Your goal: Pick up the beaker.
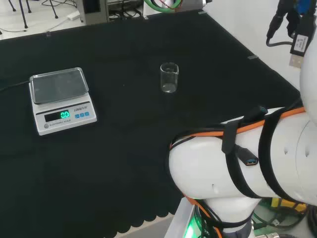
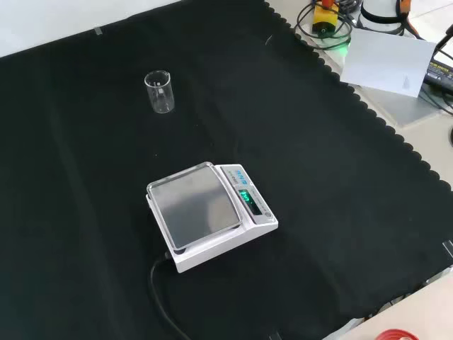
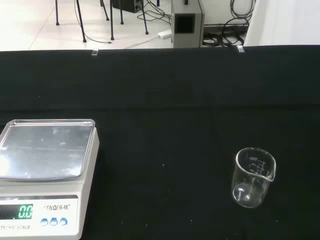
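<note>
A small clear glass beaker (image 1: 169, 78) stands upright and empty on the black cloth, a little right of centre in the head view. In the front view the beaker (image 2: 159, 91) sits in the upper left part of the cloth. The wrist view looks at the beaker (image 3: 252, 177) from some way off, with its spout turned toward the camera's right. Nothing touches it.
A white electronic scale (image 1: 60, 99) with a steel pan and a lit green display stands left of the beaker in the head view; the scale (image 2: 210, 212) is near the middle in the front view, its black cord (image 2: 161, 294) trailing forward. The arm's white links (image 1: 247, 158) bulk at the head view's lower right.
</note>
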`<move>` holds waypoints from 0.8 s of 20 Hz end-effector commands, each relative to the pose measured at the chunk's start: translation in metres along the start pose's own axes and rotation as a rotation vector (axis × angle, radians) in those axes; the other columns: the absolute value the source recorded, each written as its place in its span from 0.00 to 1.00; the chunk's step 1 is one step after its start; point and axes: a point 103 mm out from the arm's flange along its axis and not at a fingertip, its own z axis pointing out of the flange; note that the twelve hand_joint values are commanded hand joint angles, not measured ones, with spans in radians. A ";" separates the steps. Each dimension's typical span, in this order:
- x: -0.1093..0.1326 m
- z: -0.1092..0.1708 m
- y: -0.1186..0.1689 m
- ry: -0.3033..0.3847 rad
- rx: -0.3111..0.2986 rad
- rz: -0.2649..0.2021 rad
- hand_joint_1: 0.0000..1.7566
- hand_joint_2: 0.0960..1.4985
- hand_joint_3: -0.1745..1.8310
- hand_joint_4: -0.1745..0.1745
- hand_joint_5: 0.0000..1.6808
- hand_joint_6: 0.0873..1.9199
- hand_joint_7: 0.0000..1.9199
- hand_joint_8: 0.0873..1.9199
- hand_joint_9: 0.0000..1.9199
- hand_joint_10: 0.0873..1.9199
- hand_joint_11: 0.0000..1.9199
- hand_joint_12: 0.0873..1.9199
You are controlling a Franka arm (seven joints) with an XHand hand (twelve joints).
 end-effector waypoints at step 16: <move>-0.073 0.008 -0.040 -0.038 0.036 0.098 0.32 0.43 0.18 0.64 0.09 0.00 0.09 0.31 0.16 0.40 0.00 0.82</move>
